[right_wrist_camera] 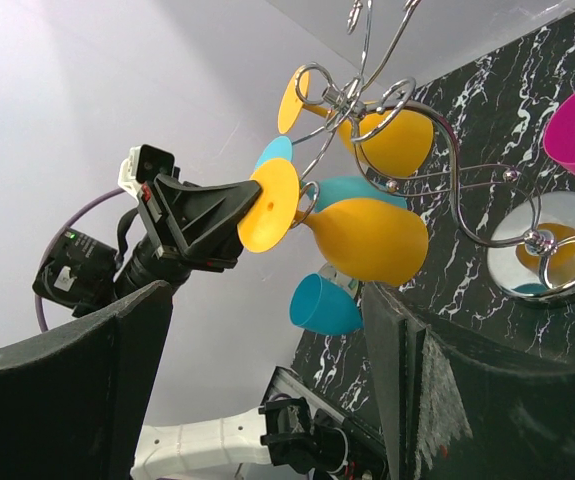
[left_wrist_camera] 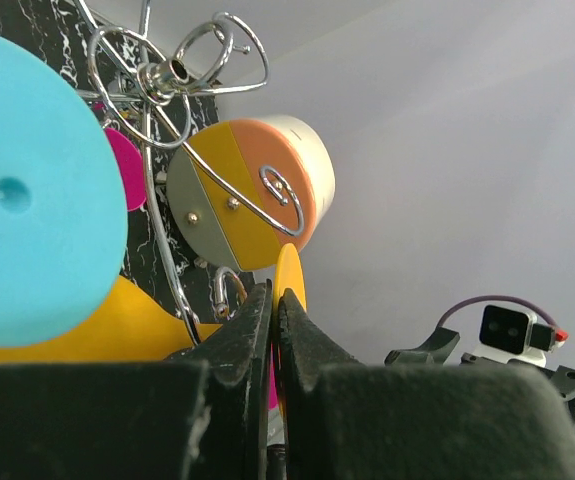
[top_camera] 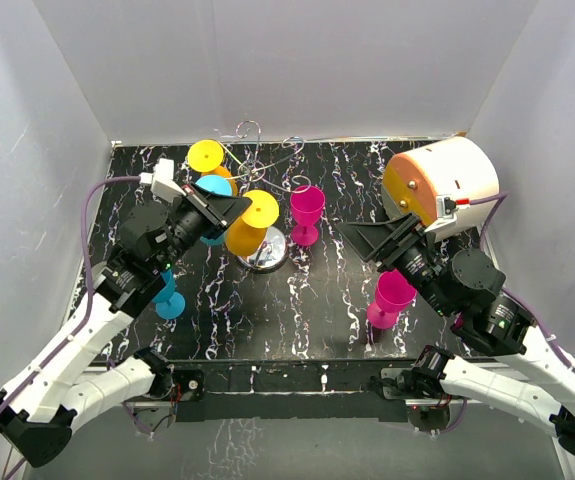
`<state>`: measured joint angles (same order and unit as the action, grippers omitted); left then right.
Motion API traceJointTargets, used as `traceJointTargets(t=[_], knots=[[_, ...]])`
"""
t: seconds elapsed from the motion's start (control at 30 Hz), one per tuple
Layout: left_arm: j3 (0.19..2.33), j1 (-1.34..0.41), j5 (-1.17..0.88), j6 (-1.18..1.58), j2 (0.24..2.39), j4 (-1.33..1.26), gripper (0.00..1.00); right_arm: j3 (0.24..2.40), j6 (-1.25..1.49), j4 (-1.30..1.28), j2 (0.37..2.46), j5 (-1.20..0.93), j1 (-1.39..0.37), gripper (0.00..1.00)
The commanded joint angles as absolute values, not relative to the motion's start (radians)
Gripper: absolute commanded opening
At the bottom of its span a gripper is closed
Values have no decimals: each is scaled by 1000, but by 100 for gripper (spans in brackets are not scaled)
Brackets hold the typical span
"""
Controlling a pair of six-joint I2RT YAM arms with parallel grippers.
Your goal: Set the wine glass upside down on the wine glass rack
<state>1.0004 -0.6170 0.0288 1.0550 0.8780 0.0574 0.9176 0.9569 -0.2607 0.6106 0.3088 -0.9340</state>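
Left gripper (left_wrist_camera: pixel 275 294) tight on foot of yellow wine glass (top_camera: pixel 248 227) at wine glass rack (top_camera: pixel 266 257); right gripper (top_camera: pixel 368 238) spread.

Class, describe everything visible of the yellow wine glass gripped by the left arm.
The yellow wine glass looks like matte plastic: round foot, thin stem, rounded bowl. It is held in the air, upside down, beside the wire rack. The jaws of the left gripper are shut on the foot's edge. Its stem lies at a rack curl; contact unclear.
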Motion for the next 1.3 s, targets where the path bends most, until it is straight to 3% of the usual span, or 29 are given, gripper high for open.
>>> traceJointTargets(t=[0.0,0.9,1.27], knots=[[1034,-611,-61,1018,883,5,0,900,968,-227,606,311,-937,75],[1189,-611,16,902,1023,98,0,897,963,-239,607,330,-938,75],[1249,-611,75,850,1048,209,19,896,950,-228,623,321,-937,75]])
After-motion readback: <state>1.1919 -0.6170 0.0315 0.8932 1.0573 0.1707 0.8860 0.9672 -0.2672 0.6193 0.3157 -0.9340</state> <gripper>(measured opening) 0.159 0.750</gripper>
